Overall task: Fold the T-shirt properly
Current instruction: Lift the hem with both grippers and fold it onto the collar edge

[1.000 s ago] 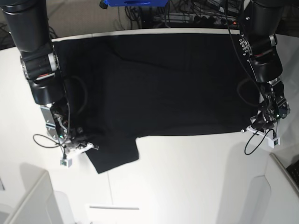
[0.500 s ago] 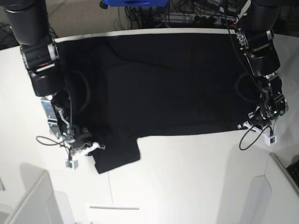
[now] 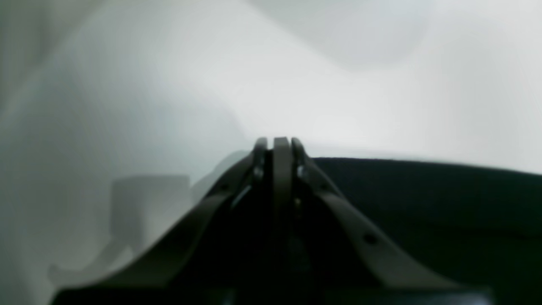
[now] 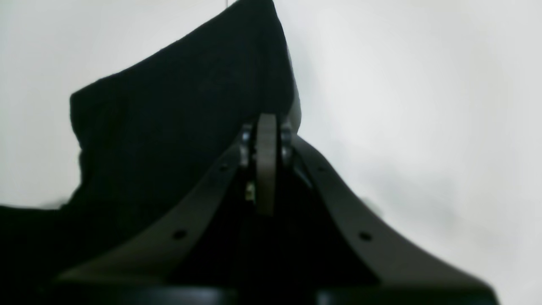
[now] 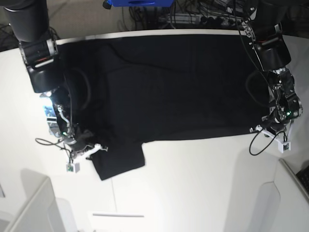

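The black T-shirt (image 5: 178,87) lies spread flat across the far half of the white table (image 5: 193,183), plain side up, with one sleeve (image 5: 118,162) pointing toward the near edge. My right gripper (image 5: 96,148) is low at that sleeve's left edge. In the right wrist view it (image 4: 266,127) is shut, pinching the black cloth (image 4: 178,106). My left gripper (image 5: 256,129) sits at the shirt's near right corner. In the left wrist view it (image 3: 281,146) is shut, with dark cloth (image 3: 423,199) running off to its right.
White bin-like walls stand at the near left (image 5: 29,208) and near right (image 5: 289,188) of the table. Cables and a blue object (image 5: 140,2) lie beyond the far edge. A thin pale strip (image 5: 118,215) lies near the front.
Both arms have lifted a little. The right gripper slid a little to the right at the sleeve, and the sleeve edge shifted with it. The left gripper stayed at the hem corner.
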